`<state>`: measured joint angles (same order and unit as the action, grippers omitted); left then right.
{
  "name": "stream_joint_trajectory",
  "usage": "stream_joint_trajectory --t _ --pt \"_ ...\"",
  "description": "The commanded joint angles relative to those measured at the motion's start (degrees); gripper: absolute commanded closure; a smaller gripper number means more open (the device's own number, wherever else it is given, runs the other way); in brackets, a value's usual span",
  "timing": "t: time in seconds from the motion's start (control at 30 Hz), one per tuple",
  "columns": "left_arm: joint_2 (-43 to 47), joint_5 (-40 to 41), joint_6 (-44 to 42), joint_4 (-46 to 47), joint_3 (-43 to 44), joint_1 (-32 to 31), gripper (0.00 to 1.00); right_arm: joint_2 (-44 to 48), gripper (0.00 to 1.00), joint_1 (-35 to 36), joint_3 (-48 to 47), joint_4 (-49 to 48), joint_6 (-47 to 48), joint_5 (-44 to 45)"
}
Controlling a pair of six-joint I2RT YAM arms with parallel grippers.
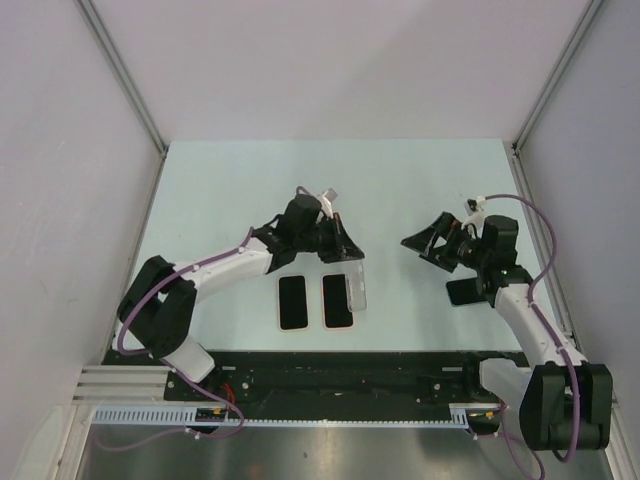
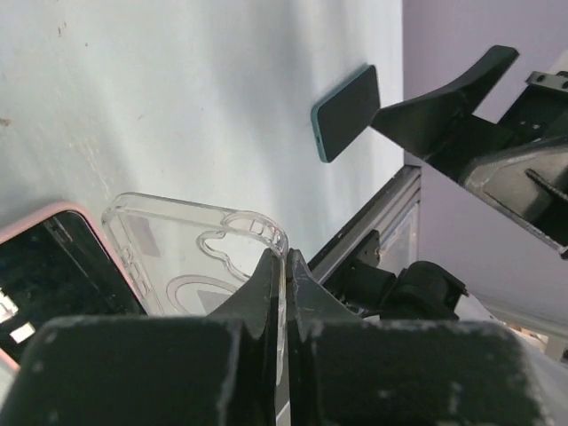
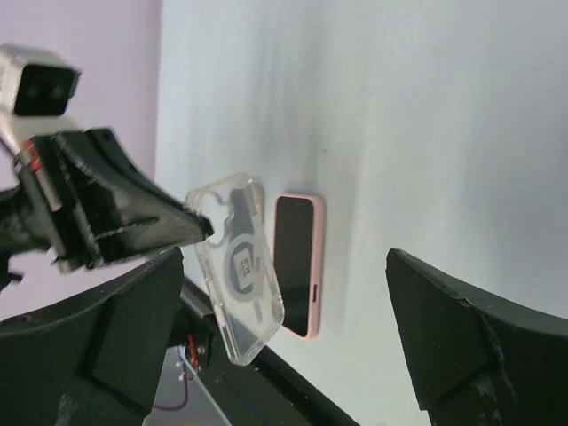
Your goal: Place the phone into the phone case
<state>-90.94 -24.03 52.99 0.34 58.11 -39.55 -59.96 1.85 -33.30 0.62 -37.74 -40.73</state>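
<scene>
Left pink phone (image 1: 292, 302) and right pink phone (image 1: 338, 300) flat, side by side, screens up, at 7 o'clock from left gripper (image 1: 340, 250). Teal phone (image 1: 465, 291) flat at 5 o'clock from right gripper (image 1: 432, 240), beside its forearm. Clear phone case (image 1: 357, 285) tilted, just beside right pink phone at its 3 o'clock. Left fingers pinched tight on case's camera-end rim. Right fingers spread wide, holding nothing, well apart at case's 3 o'clock.

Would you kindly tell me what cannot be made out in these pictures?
Left wrist view: the left gripper hides the lower half of the case; the left edge cuts off the pink phone.
Top view: the left fingers hide the pinched bit of the case's rim.
Right wrist view: the left gripper covers the gripped corner of the case.
</scene>
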Motion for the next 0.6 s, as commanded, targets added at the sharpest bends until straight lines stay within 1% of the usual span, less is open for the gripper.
stream_joint_trajectory --t 0.0,0.03,0.07,0.1,0.17,0.37,0.47,0.57 --pt "0.41 10.23 1.23 -8.51 4.82 -4.65 1.0 3.71 0.0 -1.41 -1.95 11.32 4.42 6.89" --pt "0.15 10.93 1.67 -9.47 5.17 -5.27 1.0 4.06 0.0 -1.41 -2.03 12.46 4.69 7.24" --pt "-0.12 11.81 2.37 -10.09 5.61 -5.8 1.0 4.5 0.0 -2.97 -2.03 12.99 4.95 7.68" --pt "-0.21 13.73 2.81 -10.88 6.31 -6.76 1.0 5.2 0.0 -3.08 -2.03 13.52 5.3 7.86" --pt "-1.08 14.89 4.21 -11.85 6.49 -7.47 1.0 5.65 0.0 -3.52 -2.12 14.75 5.48 8.3" --pt "-5.65 13.84 6.68 -9.57 6.67 -9.14 1.0 6.97 0.0 -5.09 -2.73 19.06 6.18 12.5" --pt "-8.29 13.92 6.95 -9.39 8.33 -10.28 1.0 6.53 0.0 -6.76 -3.17 21.87 6.36 14.7" --pt "-11.19 13.4 6.42 -8.95 10.26 -11.07 0.99 6.09 0.0 -8.61 -3.44 23.11 6.44 14.81"
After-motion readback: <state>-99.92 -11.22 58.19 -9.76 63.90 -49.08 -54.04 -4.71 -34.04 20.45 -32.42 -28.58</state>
